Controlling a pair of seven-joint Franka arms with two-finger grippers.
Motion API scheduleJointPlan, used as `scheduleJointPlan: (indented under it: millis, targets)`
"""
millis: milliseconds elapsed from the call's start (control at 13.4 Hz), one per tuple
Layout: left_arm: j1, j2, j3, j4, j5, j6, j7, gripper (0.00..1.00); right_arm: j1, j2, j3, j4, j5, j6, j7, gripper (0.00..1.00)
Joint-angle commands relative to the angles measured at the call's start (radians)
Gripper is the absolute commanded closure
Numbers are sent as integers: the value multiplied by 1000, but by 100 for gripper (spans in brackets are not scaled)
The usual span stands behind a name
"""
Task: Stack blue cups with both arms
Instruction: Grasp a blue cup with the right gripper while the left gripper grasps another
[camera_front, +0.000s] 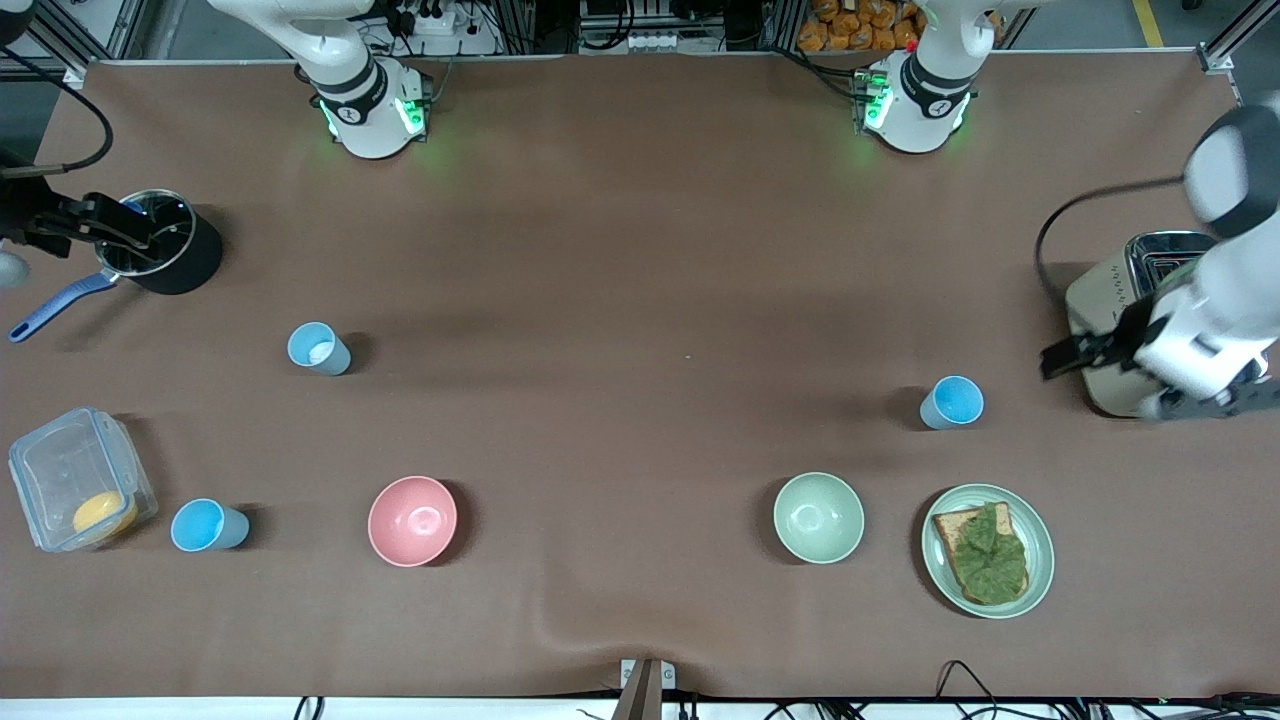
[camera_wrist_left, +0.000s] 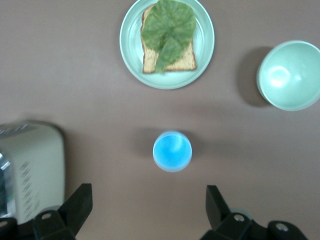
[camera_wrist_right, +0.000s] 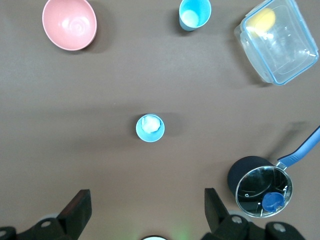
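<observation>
Three blue cups stand upright on the brown table. A paler cup with a whitish inside (camera_front: 318, 348) stands toward the right arm's end and also shows in the right wrist view (camera_wrist_right: 150, 128). A brighter cup (camera_front: 207, 526) stands nearer the front camera, beside a clear box; the right wrist view shows it too (camera_wrist_right: 194, 13). Another bright cup (camera_front: 952, 402) stands toward the left arm's end, beside the toaster, and shows in the left wrist view (camera_wrist_left: 172, 151). My left gripper (camera_front: 1075, 355) (camera_wrist_left: 147, 210) is open and empty, up over the table by the toaster. My right gripper (camera_front: 125, 233) (camera_wrist_right: 145, 210) is open and empty, up by the pot.
A pink bowl (camera_front: 412, 520) and a pale green bowl (camera_front: 818, 517) sit near the front edge. A plate with toast and lettuce (camera_front: 1040, 560) lies beside the green bowl. There is a toaster (camera_front: 1105, 290), a black pot with a blue handle (camera_front: 190, 265) and a clear lidded box (camera_front: 45, 470).
</observation>
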Motion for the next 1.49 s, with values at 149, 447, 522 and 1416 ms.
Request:
scheduleJointPlan:
  millis: [149, 447, 522, 1416]
  targets:
    - [2, 4, -9, -196, -1, 183, 3, 0, 113, 134, -4, 23, -13, -51, 9, 0]
    - [-9, 73, -15, -269, -1, 316, 13, 0, 172, 172, -6, -76, -10, 48, 30, 0]
    - [-7, 108, -15, -270, 0, 346, 15, 0, 170, 164, -6, -142, -9, 102, 30, 0]
    - [0, 187, -15, -360, 32, 532, 0, 100, 97, 298, -9, -491, -21, 586, 24, 0]
